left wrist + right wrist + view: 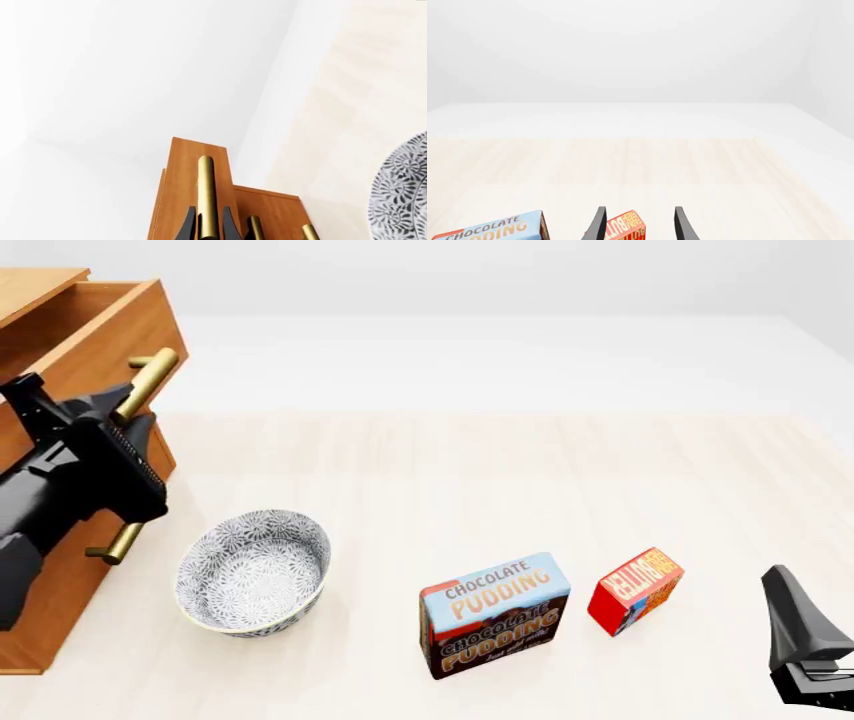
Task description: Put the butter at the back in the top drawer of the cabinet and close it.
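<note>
Our left gripper point(208, 227) clamped narrow on top drawer point(80, 315) handle point(205, 195), drawer pulled out for loading. Butter point(635, 590) on table point(534, 480) beside pudding box point(494, 615); our right gripper point(637, 222) spread wide, off to the right of it.

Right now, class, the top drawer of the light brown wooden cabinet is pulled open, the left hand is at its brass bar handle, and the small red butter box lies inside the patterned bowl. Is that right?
Not quite. The small red butter box stands on the table beside the blue-and-brown chocolate pudding box, not inside the patterned bowl, as the front view shows. The rest holds: the top drawer of the light brown wooden cabinet is open, the left hand at its brass bar handle.
</note>
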Robot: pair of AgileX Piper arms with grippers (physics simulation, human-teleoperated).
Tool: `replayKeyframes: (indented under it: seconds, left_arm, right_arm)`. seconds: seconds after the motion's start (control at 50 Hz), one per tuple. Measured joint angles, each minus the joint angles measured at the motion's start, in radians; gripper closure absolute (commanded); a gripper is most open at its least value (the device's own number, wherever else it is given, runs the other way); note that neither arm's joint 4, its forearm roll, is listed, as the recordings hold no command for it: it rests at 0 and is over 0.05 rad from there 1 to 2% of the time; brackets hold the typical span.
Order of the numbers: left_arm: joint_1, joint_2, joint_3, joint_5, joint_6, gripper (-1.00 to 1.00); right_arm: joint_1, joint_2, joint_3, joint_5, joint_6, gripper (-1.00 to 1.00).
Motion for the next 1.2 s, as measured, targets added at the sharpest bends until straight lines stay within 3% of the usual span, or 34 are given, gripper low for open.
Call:
replayKeyframes:
  seconds: [0.2, 0.22, 0.54, 0.8, 1.2]
  left_arm:
    - [0.001, 0.001, -0.002, 0.007, 0.003, 1.0]
    - [0.001, 0.001, -0.002, 0.006, 0.003, -1.0]
    - [0.0, 0.03, -0.004, 0.03, 0.003, -1.0]
    - [-0.088, -0.054, -0.157, 0.441, -0.169, -1.0]
    - [-0.166, -0.109, -0.404, 0.801, -0.362, -1.0]
  right_arm:
    - [0.0, 0.0, 0.0, 0.0, 0.0, -1.0]
    - [0.0, 0.0, 0.0, 0.0, 0.0, -1.0]
    - [0.0, 0.0, 0.0, 0.0, 0.0, -1.0]
    - [0.0, 0.0, 0.0, 0.0, 0.0, -1.0]
    - [0.0, 0.0, 0.0, 0.0, 0.0, -1.0]
